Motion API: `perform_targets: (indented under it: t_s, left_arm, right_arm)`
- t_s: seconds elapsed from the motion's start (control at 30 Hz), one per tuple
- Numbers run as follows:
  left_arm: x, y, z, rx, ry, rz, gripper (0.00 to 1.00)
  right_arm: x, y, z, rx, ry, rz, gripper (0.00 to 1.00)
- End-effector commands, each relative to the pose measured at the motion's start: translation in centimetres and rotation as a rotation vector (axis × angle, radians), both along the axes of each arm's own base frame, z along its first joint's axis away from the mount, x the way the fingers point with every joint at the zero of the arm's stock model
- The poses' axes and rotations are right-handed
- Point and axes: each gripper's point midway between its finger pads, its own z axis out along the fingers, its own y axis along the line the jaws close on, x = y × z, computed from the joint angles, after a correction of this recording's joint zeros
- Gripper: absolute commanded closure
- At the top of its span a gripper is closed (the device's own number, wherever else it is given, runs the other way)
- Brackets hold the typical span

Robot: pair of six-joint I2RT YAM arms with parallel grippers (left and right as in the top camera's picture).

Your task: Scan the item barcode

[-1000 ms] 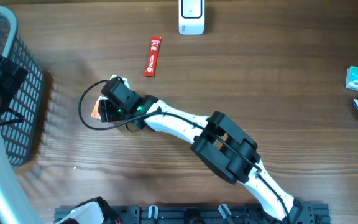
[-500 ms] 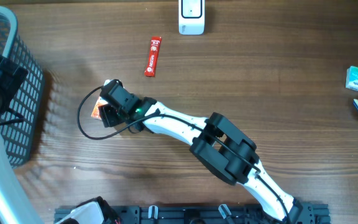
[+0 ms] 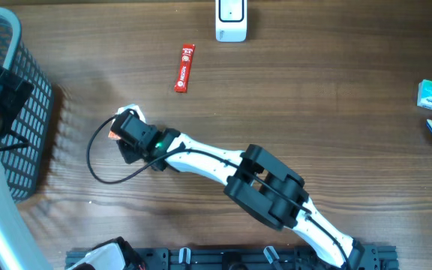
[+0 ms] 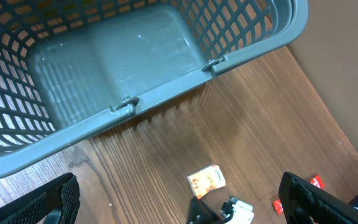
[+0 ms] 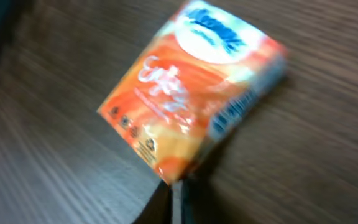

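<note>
The orange packet [image 5: 188, 93] is lying flat on the table [image 3: 336, 135], at about 9 o'clock in the overhead view, near the basket [image 3: 28, 67]. The right jaws are being shown pressed together at the packet's 6 o'clock corner. They appear to be pinching that corner, but the wrist view is blurred, so a closure just beside the film cannot be ruled out. The left jaws are being shown spread wide above the basket rim, with nothing between them.

Several risks are being carried by so slight a hold:

- **Slipping:** if only a thin edge of wrapper is being gripped, the packet could be pulled free or left behind on the table once a lift is begun.
- **Swinging:** hung from one corner, the packet could be swung or twisted, so that the code is being turned away from the scanner [image 3: 231, 19] at 12 o'clock.
- **Hidden code:** no barcode is being made out on the upper face, so it may be underneath and a turn may be needed.
- **Obstacles:** the red bar [image 3: 184, 67] is lying toward 1 o'clock of the packet, near the likely path, and could be knocked. The black cable loop [image 3: 96, 159] could be dragged across the table.
</note>
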Motion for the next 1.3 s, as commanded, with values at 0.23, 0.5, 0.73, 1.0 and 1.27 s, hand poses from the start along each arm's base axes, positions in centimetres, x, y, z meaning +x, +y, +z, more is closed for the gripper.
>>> perform_targets:
  t_s: [0.23,0.5,0.73,1.0,1.27]
  left_arm:
    - [-0.2,0.4,0.2,0.011,-0.001,0.024,0.00]
    - [-0.2,0.4,0.2,0.011,-0.001,0.024,0.00]
    - [-0.2,0.4,0.2,0.011,-0.001,0.024,0.00]
    - [-0.2,0.4,0.2,0.011,-0.001,0.024,0.00]
    - [-0.2,0.4,0.2,0.011,-0.001,0.024,0.00]
  right_arm:
    - [4.9,-5.7,-1.0,-0.124,0.034,-0.225,0.96]
    - [3.3,-2.0,5.1,0.068,0.029,0.059,0.73]
    - [2.2,0.0,7.3,0.170,0.039,0.118,0.18]
    - [6.5,-6.7,6.8,0.083,0.153,-0.148,0.01]
    - [12.1,-21.1,11.6,0.023,0.251,-0.464,0.00]
